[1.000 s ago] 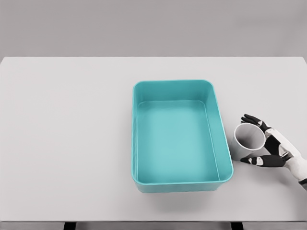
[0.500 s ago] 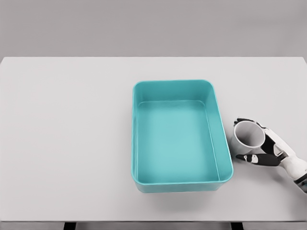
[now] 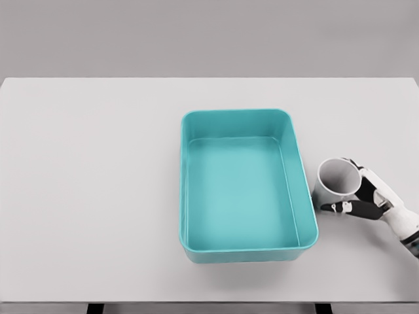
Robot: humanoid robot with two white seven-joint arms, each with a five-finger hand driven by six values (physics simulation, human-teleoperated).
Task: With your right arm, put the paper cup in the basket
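The paper cup [image 3: 338, 178] is at the right side of the white table [image 3: 91, 196], just beside the right wall of the teal basket [image 3: 302, 196], outside of it. The cup is white, and I look into its open mouth, which tilts a little up and toward the camera. Its lower part is close to the basket rim; I cannot tell if the two touch.

My right hand [image 3: 365, 195] is wrapped around the cup from the right side. The dark thumb [image 3: 340, 208] lies under the cup, pointing left toward the basket, and the other fingers [image 3: 357, 165] curl over the far side of the cup, so only their tips show behind the rim. So this hand is closed around the cup and grips it. The palm faces left, against the cup's wall. My white wrist and forearm run from the hand to the lower right and leave the picture at the right edge, low over the table.

The basket is a rectangular tray with rounded corners, in the middle of the table, with its long side running away from me. Nothing lies inside.
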